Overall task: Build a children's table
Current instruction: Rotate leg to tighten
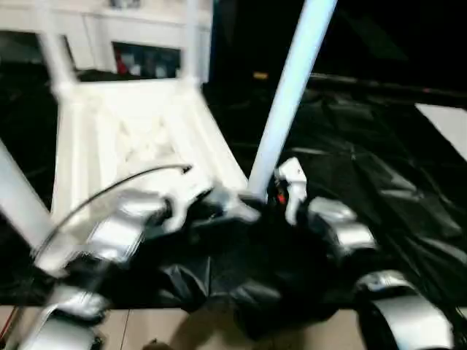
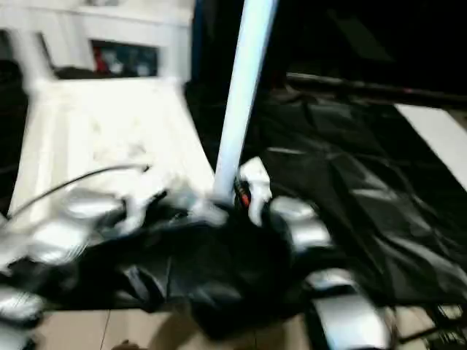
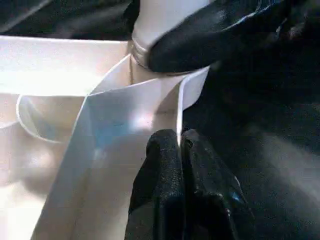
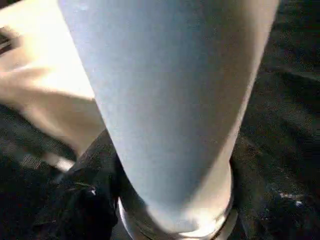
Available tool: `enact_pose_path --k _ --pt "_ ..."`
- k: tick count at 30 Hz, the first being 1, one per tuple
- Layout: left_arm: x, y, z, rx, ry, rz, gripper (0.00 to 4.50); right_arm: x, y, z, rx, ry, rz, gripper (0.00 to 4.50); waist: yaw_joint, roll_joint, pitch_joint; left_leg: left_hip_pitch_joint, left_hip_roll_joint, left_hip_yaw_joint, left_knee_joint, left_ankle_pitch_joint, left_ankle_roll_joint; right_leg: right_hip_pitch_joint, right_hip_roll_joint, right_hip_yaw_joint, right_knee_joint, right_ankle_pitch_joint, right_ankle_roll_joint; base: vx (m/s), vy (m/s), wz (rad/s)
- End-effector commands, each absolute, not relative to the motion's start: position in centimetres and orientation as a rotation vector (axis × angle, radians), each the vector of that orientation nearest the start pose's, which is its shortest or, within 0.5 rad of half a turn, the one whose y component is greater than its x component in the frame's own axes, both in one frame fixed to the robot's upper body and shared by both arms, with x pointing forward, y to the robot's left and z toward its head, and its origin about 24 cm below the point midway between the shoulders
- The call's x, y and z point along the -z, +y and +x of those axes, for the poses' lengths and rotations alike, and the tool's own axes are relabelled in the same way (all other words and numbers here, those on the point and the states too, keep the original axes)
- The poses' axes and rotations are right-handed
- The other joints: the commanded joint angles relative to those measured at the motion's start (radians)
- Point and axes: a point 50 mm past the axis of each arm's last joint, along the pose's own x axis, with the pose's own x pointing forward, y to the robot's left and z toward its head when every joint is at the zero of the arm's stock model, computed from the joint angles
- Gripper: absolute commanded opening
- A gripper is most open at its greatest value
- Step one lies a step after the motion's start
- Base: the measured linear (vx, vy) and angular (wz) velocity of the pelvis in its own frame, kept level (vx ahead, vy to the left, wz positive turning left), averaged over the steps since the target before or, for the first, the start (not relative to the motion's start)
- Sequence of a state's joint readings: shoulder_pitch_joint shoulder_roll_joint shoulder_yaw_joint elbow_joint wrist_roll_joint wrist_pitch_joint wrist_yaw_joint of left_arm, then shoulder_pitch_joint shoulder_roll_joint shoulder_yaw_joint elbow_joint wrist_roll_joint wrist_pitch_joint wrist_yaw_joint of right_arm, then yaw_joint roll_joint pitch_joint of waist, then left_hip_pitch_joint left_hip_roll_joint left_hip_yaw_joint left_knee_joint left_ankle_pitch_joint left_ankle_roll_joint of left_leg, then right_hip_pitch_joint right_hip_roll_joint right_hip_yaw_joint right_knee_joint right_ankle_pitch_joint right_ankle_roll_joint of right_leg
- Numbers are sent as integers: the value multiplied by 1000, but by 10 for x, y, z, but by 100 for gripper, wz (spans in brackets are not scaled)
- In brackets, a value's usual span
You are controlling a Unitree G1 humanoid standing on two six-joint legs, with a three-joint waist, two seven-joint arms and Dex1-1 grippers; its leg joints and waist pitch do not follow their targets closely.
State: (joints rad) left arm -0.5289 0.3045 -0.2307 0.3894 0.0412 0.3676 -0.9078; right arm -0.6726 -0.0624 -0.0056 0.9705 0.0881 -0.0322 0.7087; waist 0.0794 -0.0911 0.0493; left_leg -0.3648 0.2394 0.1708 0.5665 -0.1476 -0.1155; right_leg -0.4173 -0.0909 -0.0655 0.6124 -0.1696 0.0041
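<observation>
- White plastic children's table top [image 1: 139, 138] lies upside down on black sheeting [image 1: 379, 182], ribs up.
- My left hand [image 3: 180, 145] has its fingers pressed together on a thin rib at the corner.
- My right hand [image 1: 281, 197] grips the base of the upright white tapered tubular leg [image 1: 288, 95] at the corner socket.

tabletop [image 1: 139, 138]: upside down on sheet [image 1: 379, 189] | leg [image 1: 288, 95]: in its near-right corner | cabinet [image 1: 109, 29]: behind

We seem to be in a furnished indoor room: a white cabinet [image 1: 131, 36] with glass doors stands behind, black sheeting [image 1: 365, 182] (crinkled, glossy) covers the ground, and pale floor tiles [image 1: 153, 328] show nearest us.
</observation>
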Motion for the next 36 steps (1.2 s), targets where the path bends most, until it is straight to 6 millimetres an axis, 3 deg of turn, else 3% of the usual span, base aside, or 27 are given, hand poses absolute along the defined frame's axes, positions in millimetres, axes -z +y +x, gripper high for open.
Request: enact_pose_path --k 1,5,8,10,12,14,16,26,32,36 --pt "-69 97 325 1021 367 310 0 -13 -74 336 -797 351 68 267 -2 14 -56 14 -13 7 -66 -400 -34 33 -38 26 -97 -494 -107 0 0 0" --pt "-71 79 326 1006 343 300 0 -12 -58 336 -709 353 106 267 -5 14 -58 14 -14 5 -66 -405 -30 30 -35 24 -97 -479 -105 0 0 0" --pt "-70 71 323 1046 340 312 0 -18 -47 336 -750 300 120 336 -5 16 -60 10 -13 7 -66 -399 -21 33 -34 26 -92 -416 -121 0 0 0" --pt "-69 73 321 1059 352 327 0 -21 -47 337 -772 288 143 336 -4 15 -61 7 -13 9 -67 -383 -14 35 -33 27 -89 -388 -131 0 0 0" --pt "-68 74 320 1069 359 330 0 -22 -49 337 -783 285 144 378 -4 13 -61 6 -13 10 -67 -369 -10 37 -32 28 -86 -363 -139 0 0 0" --pt "-67 81 318 1092 375 341 0 -24 -57 338 -828 283 126 388 -4 14 -62 1 -11 9 -68 -354 -4 43 -32 28 -81 -336 -146 0 0 0" --pt "-66 86 317 1109 392 345 0 -26 -63 339 -858 281 96 397 -4 16 -63 3 -11 11 -67 -340 -3 43 -32 29 -79 -311 -159 0 0 0" --pt "-66 116 307 1265 489 404 0 -29 -100 324 -1268 345 -78 397 12 17 -64 7 -8 18 -60 -265 32 50 -28 31 -60 -152 -227 0 0 0" --pt "-66 131 299 1348 540 414 0 -31 -111 320 -1368 376 -75 360 15 14 -59 12 -6 15 -66 -336 7 46 -34 32 -71 -276 -210 0 0 0" --pt "-67 134 296 1374 554 406 0 -33 -111 318 -1408 372 -55 336 18 14 -59 13 -5 14 -66 -334 1 45 -35 32 -72 -296 -200 0 0 0"
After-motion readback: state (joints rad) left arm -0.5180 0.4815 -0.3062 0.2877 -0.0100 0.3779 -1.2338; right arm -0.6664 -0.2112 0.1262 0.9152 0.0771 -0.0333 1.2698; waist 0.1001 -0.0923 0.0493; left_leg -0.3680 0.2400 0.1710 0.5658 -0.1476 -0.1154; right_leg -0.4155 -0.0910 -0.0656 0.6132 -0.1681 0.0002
